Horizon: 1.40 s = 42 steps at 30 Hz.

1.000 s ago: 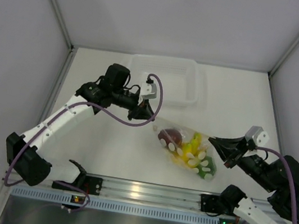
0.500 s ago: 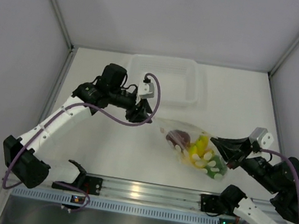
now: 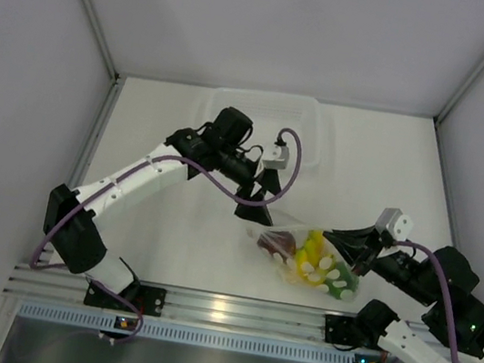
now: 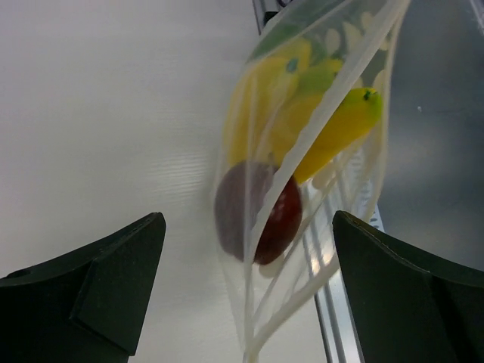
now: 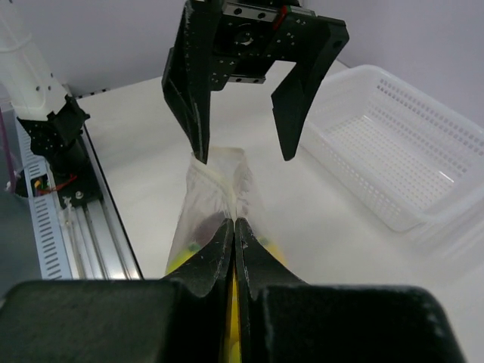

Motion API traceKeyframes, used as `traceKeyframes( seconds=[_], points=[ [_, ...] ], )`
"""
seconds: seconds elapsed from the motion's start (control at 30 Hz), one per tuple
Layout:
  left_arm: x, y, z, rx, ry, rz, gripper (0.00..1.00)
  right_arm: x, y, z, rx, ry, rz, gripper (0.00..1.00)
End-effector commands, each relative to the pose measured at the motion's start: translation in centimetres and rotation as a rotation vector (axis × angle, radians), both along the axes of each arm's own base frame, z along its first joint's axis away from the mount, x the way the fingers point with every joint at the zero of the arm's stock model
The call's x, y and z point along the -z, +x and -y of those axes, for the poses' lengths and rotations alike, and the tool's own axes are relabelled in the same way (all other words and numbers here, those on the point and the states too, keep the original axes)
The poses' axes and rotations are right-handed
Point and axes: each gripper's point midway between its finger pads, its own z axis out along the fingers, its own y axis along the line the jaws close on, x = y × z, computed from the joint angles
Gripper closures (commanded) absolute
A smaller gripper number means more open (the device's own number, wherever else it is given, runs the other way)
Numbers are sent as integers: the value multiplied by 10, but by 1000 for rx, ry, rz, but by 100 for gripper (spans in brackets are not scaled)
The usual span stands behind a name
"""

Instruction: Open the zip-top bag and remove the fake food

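Observation:
The zip-top bag [image 3: 308, 258] is clear with white dots and hangs just over the table near the front. Inside it I see the fake food: a dark red fruit [image 3: 277, 240], a yellow banana bunch [image 3: 312, 251] and a green piece [image 3: 341, 282]. My right gripper [image 3: 340, 240] is shut on the bag's right edge [image 5: 219, 185]. My left gripper [image 3: 256, 206] stands open over the bag's left end, one finger on each side and not touching it. The left wrist view shows the bag [image 4: 302, 151] running between the spread fingers [image 4: 98, 287], with the red fruit [image 4: 261, 215] inside.
A white perforated basket [image 3: 273, 103] sits at the back of the table, partly behind the left arm, and shows in the right wrist view too as the basket [image 5: 393, 151]. An aluminium rail [image 3: 221, 312] runs along the front edge. White walls close in three sides.
The left gripper has opened and let go of the bag's left end, then moved right and nearer over it. The bag, still in the right gripper, has shifted slightly toward the front.

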Motion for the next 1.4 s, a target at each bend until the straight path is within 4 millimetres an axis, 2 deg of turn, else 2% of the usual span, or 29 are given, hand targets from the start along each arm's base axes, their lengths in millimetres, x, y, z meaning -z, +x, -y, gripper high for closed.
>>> traceKeyframes(
  seconds=[0.0, 0.03, 0.07, 0.13, 0.23, 0.5, 0.6, 0.7, 0.8, 0.83, 0.87, 0.9, 0.97, 1.07, 1.1, 1.13, 1.17, 1.2, 1.3, 1.33, 1.37],
  points=[
    [-24, -29, 24, 95, -68, 81, 2, -25, -4, -5, -40, 57, 72, 100],
    [-22, -34, 25, 103, -74, 73, 2, -22, -3, -8, -49, 45, 65, 100],
    [-32, -33, 26, 93, -112, 104, 2, -21, -5, -11, -70, 36, 62, 100],
    [-36, -29, 25, 54, -123, 136, 2, -21, -9, -15, -102, 33, 61, 100],
    [-35, -27, 24, 35, -125, 151, 2, -18, -10, -18, -116, 35, 62, 100],
    [-16, -25, 29, 10, -74, 114, 4, -23, -6, -17, -94, 64, 72, 100],
    [-11, -30, 32, 28, -68, 99, 8, -23, -5, -17, -92, 65, 73, 100],
    [-4, -30, 36, 36, -54, 88, 16, -23, -8, -19, -109, 72, 75, 100],
    [2, -33, 40, 56, -46, 63, 42, -24, -10, -19, -117, 84, 81, 100],
    [4, -32, 41, 56, -44, 59, 64, -23, -7, -19, -105, 82, 76, 100],
    [5, -32, 41, 58, -42, 62, 76, -23, -6, -18, -97, 83, 76, 100],
    [4, -32, 41, 52, -39, 67, 96, -23, -5, -18, -90, 83, 76, 100],
    [3, -27, 40, 21, -32, 84, 100, -23, -1, -15, -61, 90, 70, 100],
    [-4, -3, 37, -132, 11, 129, 100, -26, 13, -7, 36, 116, 58, 100],
    [-7, 6, 34, -198, 27, 148, 100, -28, 17, -4, 64, 128, 55, 91],
    [-5, 25, 28, -319, 69, 164, 100, -27, 27, 1, 125, 133, 48, 81],
    [-9, 36, 25, -390, 78, 178, 100, -26, 31, 2, 156, 158, 15, 55],
    [-7, 50, 18, -498, 110, 180, 100, -26, 44, 8, 240, 189, -19, 44],
    [-11, 77, 5, -712, 140, 160, 100, -23, 65, 14, 367, 225, -98, 27],
    [-13, 88, -1, -823, 143, 130, 100, -24, 71, 19, 423, 258, -145, 27],
    [-14, 90, -4, -861, 142, 115, 100, -22, 75, 17, 439, 271, -176, 27]
  ],
)
